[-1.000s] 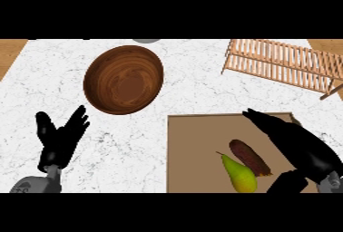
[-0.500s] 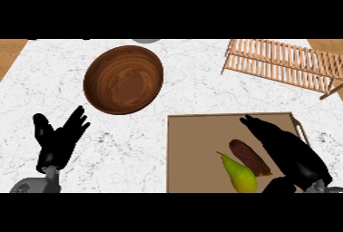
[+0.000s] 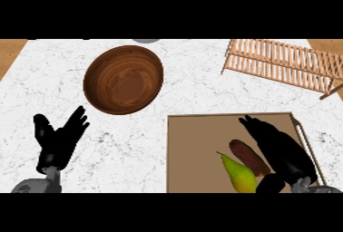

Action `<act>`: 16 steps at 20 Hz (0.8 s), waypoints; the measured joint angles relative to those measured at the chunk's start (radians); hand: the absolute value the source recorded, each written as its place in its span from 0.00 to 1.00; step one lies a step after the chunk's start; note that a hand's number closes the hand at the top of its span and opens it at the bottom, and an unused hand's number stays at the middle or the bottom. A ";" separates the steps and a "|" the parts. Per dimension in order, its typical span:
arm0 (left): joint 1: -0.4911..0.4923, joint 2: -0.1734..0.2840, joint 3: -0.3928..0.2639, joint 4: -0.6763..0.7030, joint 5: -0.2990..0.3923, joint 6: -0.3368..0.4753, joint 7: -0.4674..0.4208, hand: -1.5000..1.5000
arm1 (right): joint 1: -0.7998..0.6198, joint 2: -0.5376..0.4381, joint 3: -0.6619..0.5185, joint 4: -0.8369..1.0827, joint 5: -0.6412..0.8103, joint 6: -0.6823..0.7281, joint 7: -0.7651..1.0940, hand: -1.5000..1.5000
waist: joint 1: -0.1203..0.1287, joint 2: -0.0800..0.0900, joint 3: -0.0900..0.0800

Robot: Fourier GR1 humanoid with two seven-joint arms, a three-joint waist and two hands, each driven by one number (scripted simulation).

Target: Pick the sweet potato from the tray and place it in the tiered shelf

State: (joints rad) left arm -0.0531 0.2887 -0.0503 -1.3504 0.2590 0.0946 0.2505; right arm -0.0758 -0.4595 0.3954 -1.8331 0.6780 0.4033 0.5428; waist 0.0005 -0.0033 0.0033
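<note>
A brown sweet potato [image 3: 247,155] lies on the tan tray [image 3: 194,149] at the lower right, touching a green pear [image 3: 239,173] on its left. My right hand [image 3: 281,149] hovers over the tray just right of the sweet potato, fingers straight and pointing up-left, open, partly covering the potato's right end. The wooden tiered shelf [image 3: 285,63] stands at the upper right of the counter. My left hand [image 3: 59,138] rests open at the lower left, fingers up, holding nothing.
A large dark wooden bowl [image 3: 123,79] sits on the white marble counter at the upper left of centre. A grey round object [image 3: 146,41] peeks in at the top edge. The tray's raised rim [image 3: 300,131] runs along its right side.
My right hand has slid left and slightly down over the tray, closing in on the sweet potato. The left hand has barely shifted.
</note>
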 measured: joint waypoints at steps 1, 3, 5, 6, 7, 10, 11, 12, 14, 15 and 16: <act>0.003 -0.001 0.003 -0.016 -0.001 0.001 0.021 0.50 | -0.001 0.004 -0.009 0.004 0.011 0.005 -0.007 0.00 | 0.000 0.001 0.000; 0.004 -0.011 0.005 -0.018 -0.013 0.001 0.021 0.50 | -0.012 0.023 -0.010 0.063 0.053 -0.027 -0.049 0.00 | 0.001 0.000 -0.001; -0.013 -0.009 0.023 0.010 -0.017 -0.015 0.017 0.50 | -0.032 0.053 -0.009 0.093 0.082 -0.033 -0.061 0.00 | 0.001 -0.002 -0.001; -0.002 -0.009 0.025 -0.009 -0.018 -0.018 0.028 0.50 | -0.031 0.057 -0.019 0.106 0.090 -0.039 -0.082 0.00 | 0.001 -0.002 -0.003; 0.003 -0.015 0.031 -0.001 -0.021 -0.024 0.007 0.50 | -0.024 0.063 -0.022 0.119 0.101 -0.054 -0.102 0.00 | 0.001 -0.003 -0.004; -0.008 -0.028 0.036 0.014 -0.040 -0.026 0.002 0.50 | -0.033 0.085 -0.043 0.160 0.114 -0.069 -0.154 0.00 | 0.000 -0.007 -0.005; -0.007 -0.029 0.041 0.008 -0.041 -0.028 0.009 0.50 | -0.038 0.086 -0.057 0.177 0.116 -0.074 -0.179 0.00 | 0.000 -0.007 -0.006; -0.004 -0.029 0.046 0.006 -0.042 -0.034 0.008 0.50 | -0.028 0.092 -0.055 0.174 0.128 -0.080 -0.189 0.00 | -0.001 -0.008 -0.008; 0.001 -0.037 0.049 -0.007 -0.051 -0.032 0.015 0.50 | -0.037 0.105 -0.063 0.193 0.144 -0.076 -0.208 0.00 | -0.001 -0.008 -0.011; 0.008 -0.034 0.052 -0.017 -0.048 -0.038 0.021 0.50 | -0.039 0.109 -0.063 0.211 0.153 -0.085 -0.224 0.00 | 0.000 -0.009 -0.013; -0.001 -0.032 0.056 -0.006 -0.051 -0.041 0.023 0.50 | -0.045 0.113 -0.063 0.228 0.160 -0.085 -0.236 1.00 | -0.001 -0.010 -0.015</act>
State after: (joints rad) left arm -0.0542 0.2568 0.0059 -1.3568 0.2077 0.0536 0.2735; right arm -0.1211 -0.3463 0.3327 -1.6052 0.8376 0.3182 0.3064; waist -0.0004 -0.0138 -0.0117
